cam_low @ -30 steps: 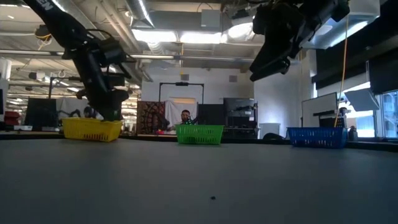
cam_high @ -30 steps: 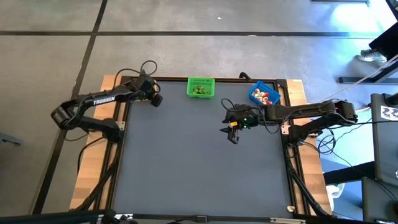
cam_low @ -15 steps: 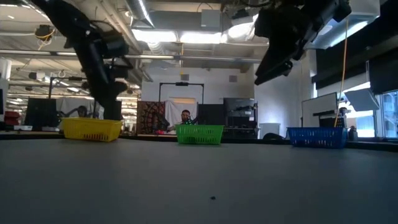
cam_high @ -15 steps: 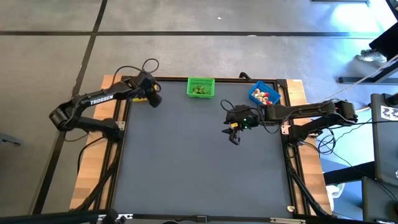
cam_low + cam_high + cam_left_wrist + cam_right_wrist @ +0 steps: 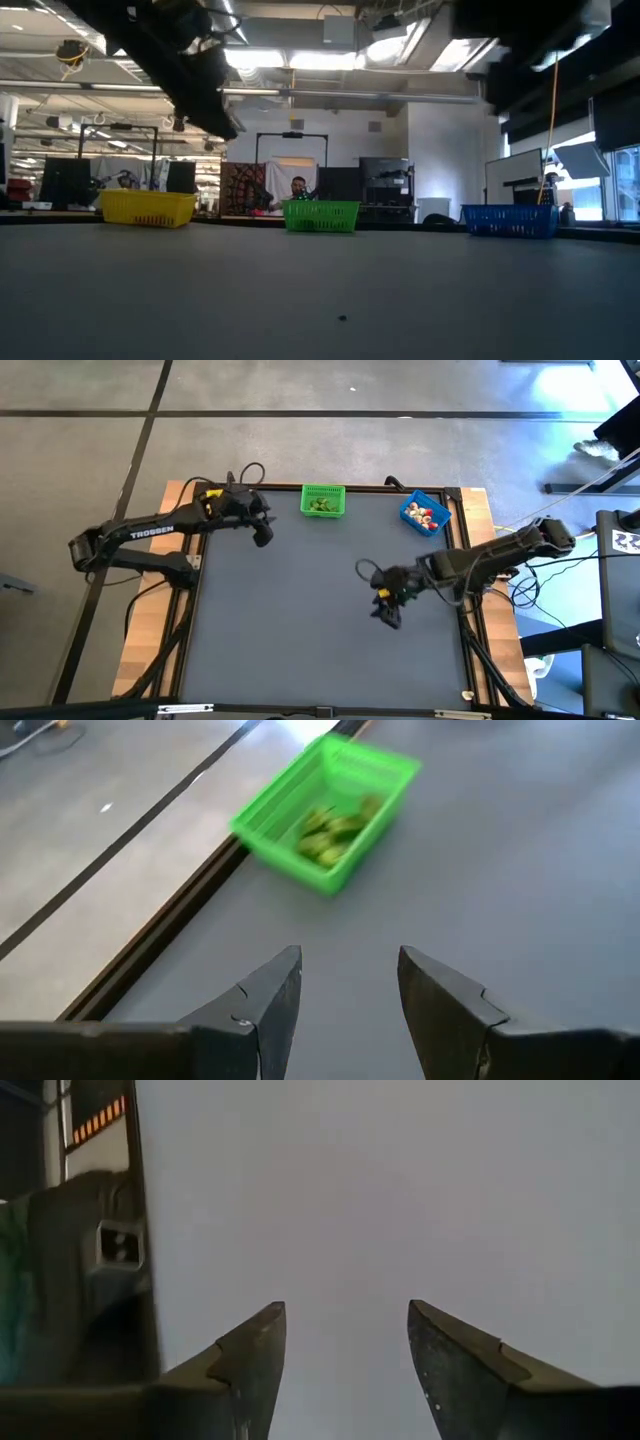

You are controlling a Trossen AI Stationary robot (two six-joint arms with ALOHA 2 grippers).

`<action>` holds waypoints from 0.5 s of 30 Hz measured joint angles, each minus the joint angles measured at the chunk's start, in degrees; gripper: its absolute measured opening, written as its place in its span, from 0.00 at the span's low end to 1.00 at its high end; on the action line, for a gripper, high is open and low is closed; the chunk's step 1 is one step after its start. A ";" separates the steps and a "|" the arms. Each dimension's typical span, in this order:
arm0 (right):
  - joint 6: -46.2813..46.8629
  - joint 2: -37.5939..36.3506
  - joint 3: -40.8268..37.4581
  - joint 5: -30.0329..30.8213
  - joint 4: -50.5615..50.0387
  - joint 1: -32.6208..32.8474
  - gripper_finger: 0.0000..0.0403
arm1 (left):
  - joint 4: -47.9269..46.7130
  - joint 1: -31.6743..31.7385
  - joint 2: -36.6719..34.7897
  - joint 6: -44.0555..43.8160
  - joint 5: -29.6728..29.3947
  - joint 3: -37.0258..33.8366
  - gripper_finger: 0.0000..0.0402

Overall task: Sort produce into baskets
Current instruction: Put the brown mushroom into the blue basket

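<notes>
Three baskets stand along the table's far edge: a yellow basket [image 5: 147, 208] at the left, a green basket [image 5: 322, 500] holding green produce [image 5: 335, 828] in the middle, and a blue basket [image 5: 425, 512] with red and cream produce at the right. My left gripper [image 5: 262, 535] hangs open and empty above the table between the yellow and green baskets, pointing at the green basket [image 5: 325, 810]. My right gripper [image 5: 388, 615] is open and empty over bare table right of centre. In the high view my left arm hides most of the yellow basket.
The dark grey tabletop [image 5: 300, 630] lies bare in front of the baskets, apart from a tiny dark speck [image 5: 342, 319] near the front. Cables trail off both arms. Beyond the far edge is an office room with a person seated behind the green basket.
My left gripper has risen from the yellow basket and swung toward the table's right, toward the green basket. My right gripper has moved toward the table's near edge and turned. The baskets have stayed in place.
</notes>
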 joint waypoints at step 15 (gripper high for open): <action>31.91 9.86 -0.07 -6.00 -8.48 31.14 0.52 | 13.55 -7.77 0.28 -0.61 0.01 0.00 0.41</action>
